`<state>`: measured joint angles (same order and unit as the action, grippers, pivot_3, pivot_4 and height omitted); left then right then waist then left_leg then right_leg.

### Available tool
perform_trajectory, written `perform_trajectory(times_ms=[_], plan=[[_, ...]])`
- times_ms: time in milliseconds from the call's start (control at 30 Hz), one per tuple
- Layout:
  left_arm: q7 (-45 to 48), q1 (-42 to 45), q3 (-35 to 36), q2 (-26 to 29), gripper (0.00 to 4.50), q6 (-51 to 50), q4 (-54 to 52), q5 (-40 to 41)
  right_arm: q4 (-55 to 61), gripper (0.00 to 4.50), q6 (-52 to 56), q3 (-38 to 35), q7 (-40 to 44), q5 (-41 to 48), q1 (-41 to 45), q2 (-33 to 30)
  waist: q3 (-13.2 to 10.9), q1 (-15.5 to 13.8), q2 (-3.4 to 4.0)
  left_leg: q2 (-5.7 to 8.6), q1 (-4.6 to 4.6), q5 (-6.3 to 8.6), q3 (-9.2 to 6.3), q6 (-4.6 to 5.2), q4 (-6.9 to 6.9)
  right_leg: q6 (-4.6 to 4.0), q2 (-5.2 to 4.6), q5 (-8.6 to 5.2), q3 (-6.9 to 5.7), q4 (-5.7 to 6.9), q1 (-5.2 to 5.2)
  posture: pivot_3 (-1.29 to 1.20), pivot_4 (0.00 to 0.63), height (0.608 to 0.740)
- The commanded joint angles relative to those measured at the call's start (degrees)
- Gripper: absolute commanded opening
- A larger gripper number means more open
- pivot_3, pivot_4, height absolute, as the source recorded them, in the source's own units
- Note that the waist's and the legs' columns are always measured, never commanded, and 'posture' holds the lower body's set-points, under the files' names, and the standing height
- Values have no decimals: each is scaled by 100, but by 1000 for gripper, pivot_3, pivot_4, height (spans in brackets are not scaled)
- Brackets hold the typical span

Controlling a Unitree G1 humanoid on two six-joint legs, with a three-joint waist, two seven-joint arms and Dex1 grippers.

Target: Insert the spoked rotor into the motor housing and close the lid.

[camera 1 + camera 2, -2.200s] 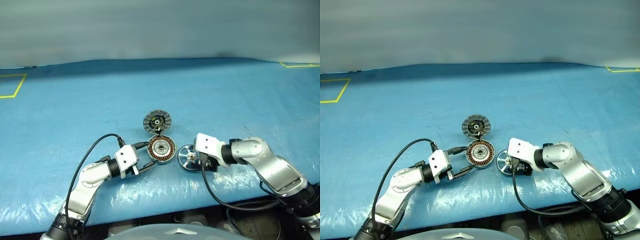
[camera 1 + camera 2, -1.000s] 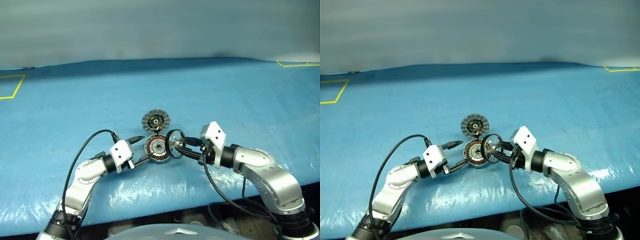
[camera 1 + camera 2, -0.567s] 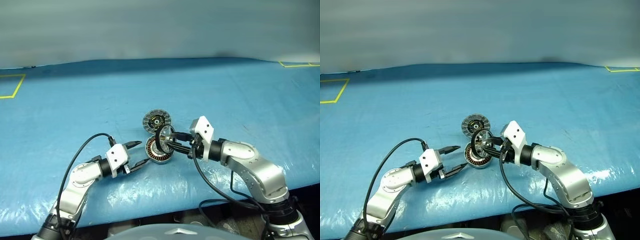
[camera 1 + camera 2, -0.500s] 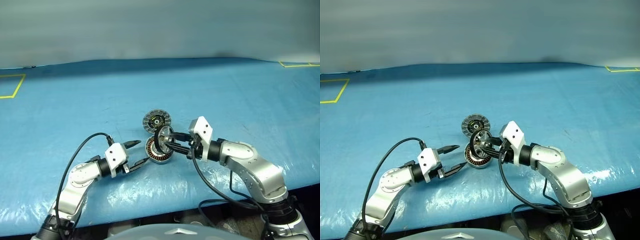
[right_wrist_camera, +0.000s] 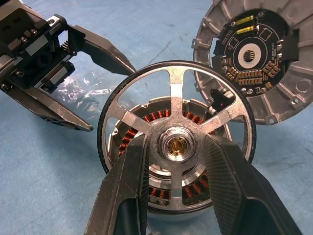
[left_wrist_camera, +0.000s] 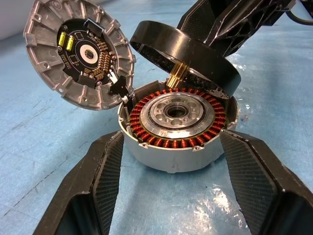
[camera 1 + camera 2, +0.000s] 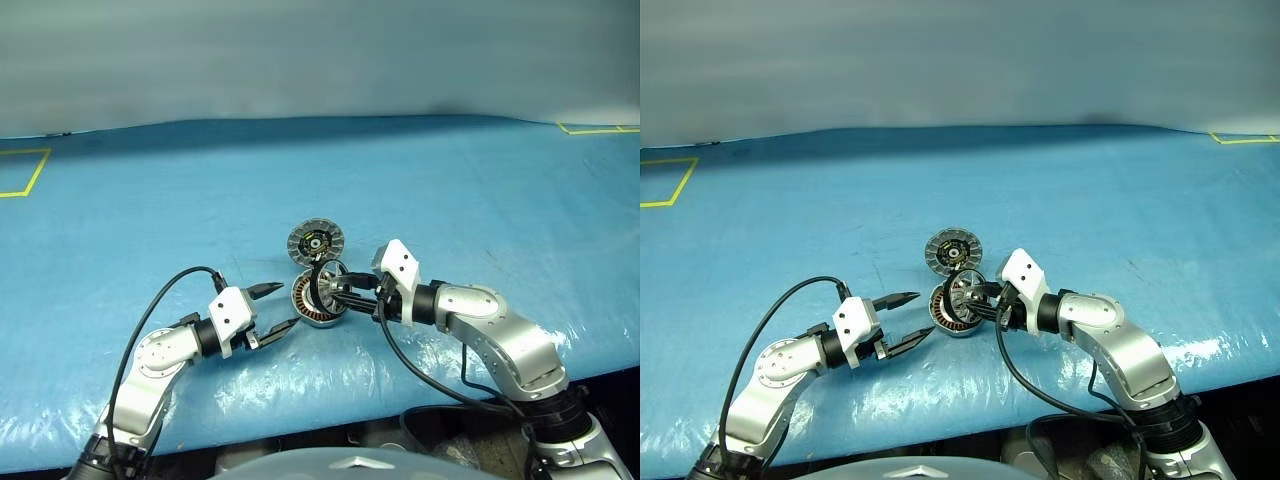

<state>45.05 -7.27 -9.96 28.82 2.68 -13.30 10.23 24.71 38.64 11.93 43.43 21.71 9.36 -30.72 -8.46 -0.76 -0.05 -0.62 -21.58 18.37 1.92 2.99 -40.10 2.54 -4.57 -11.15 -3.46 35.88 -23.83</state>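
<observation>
Centre of the left eye view, on the blue table cover (image 7: 450,190): motor housing (image 7: 316,300), open at the top, ring of copper-coloured windings (image 6: 161,139) around a silver centre, nothing seated inside. Just above it in the frame, lid (image 7: 315,241), dark inner face turned up, rim close against the housing; touching or a hair apart cannot be told.

Spoked rotor (image 7: 328,283) tilted on edge over the right side of the housing, clamped at its hub between the two fingers of the right gripper (image 7: 340,290), reaching in from the lower right of the frame. Not yet down in the housing.

Left gripper (image 7: 278,308) at lower left of centre, fingers spread apart and holding nothing, tips just short of the housing, one on either side of its near edge.

Left wrist view: housing between the two spread fingers (image 6: 98,181) without contact; windings and centre bearing plain; rotor seen edge-on as a dark band with a brass shaft pointing down toward the housing rim; yellow and copper components on the lid's inner face.

Right wrist view: rotor (image 5: 177,142) face-on, six spokes and a brass-centred hub, fingers (image 5: 129,181) pressed to either side of the hub; windings showing through the gaps between spokes; open left gripper (image 5: 102,90) at upper left of that frame; lid (image 5: 254,54) at upper right.

Yellow tape marks (image 7: 22,172) at the far left and far right edges of the table cover in the head views.
</observation>
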Motion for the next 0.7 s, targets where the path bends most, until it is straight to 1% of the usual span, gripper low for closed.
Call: perform_trajectory(times_ms=[33,200,267,300,433,633,700], plan=[[-14,-27,-19,-8,3341,34,-207,-4,25,1360,-145,25,12,-76,59,-37,0,2,0,0,0,0,0,0,0,0,0,0,0,0,0,0,150,740],[-55,-24,-35,-40,3341,88,-171,-66,4,1360,-186,142,94,-169,72,-103,0,4,0,0,0,0,1,0,0,0,1,0,0,0,0,0,150,740],[-69,4,-29,-59,3341,116,-133,-87,17,2053,-210,226,207,-174,76,-167,0,4,0,-1,1,0,1,0,0,-1,1,0,0,1,0,0,150,740],[-74,15,-25,-66,3341,136,-111,-105,28,2284,-242,275,244,-216,79,-204,0,3,0,-1,1,0,1,0,0,-1,1,0,0,0,0,0,150,740],[-87,29,-11,-90,3341,170,-75,-134,48,3566,-141,265,206,-194,129,-187,0,3,0,0,1,0,1,0,0,-1,0,0,0,0,0,0,150,740],[-116,33,-3,-100,3341,173,-55,-118,28,3566,-237,113,79,-237,192,-160,0,2,0,0,1,0,0,0,0,-1,0,0,0,0,0,0,150,740],[-124,26,-2,-96,3341,172,-54,-117,41,3566,-227,9,55,-110,204,-75,0,1,0,0,1,0,0,0,0,0,0,0,0,0,0,0,150,740]])
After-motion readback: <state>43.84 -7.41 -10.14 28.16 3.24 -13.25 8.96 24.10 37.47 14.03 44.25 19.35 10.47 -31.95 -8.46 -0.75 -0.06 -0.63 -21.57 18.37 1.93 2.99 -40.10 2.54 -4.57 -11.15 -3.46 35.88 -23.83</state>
